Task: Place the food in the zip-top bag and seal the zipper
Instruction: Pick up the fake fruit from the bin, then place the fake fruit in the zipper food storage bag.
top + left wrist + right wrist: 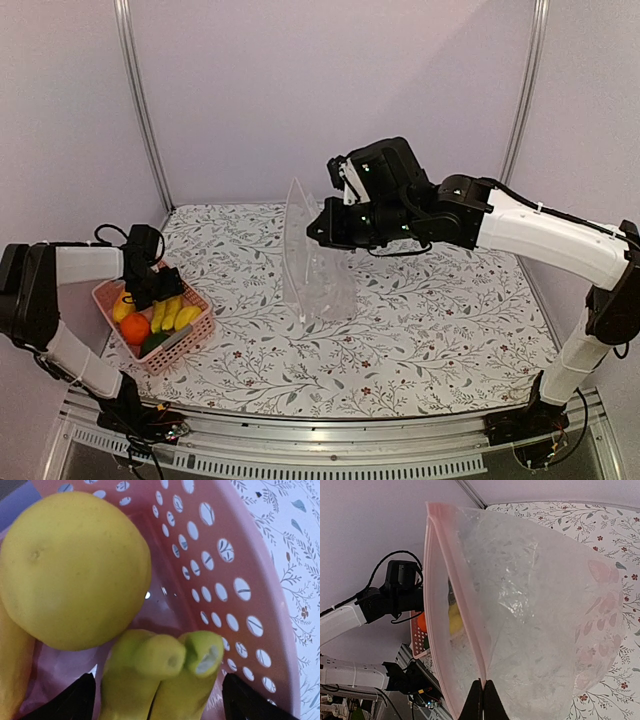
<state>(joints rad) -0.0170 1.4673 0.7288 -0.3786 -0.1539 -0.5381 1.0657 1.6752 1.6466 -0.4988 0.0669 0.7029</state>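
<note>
The food lies in a pink basket: a yellow lemon, an orange, bananas and a dark green piece. My left gripper hangs low in the basket. In the left wrist view it is open, with its dark fingertips on either side of the banana stems, and the lemon is just beyond. My right gripper is shut on one lip of the clear zip-top bag and holds it upright. The bag's mouth gapes, and the zipper runs along it.
The basket's perforated wall curves to the right of the left gripper. The table has a floral cloth. Metal frame posts stand at the back corners. My left arm shows past the bag in the right wrist view.
</note>
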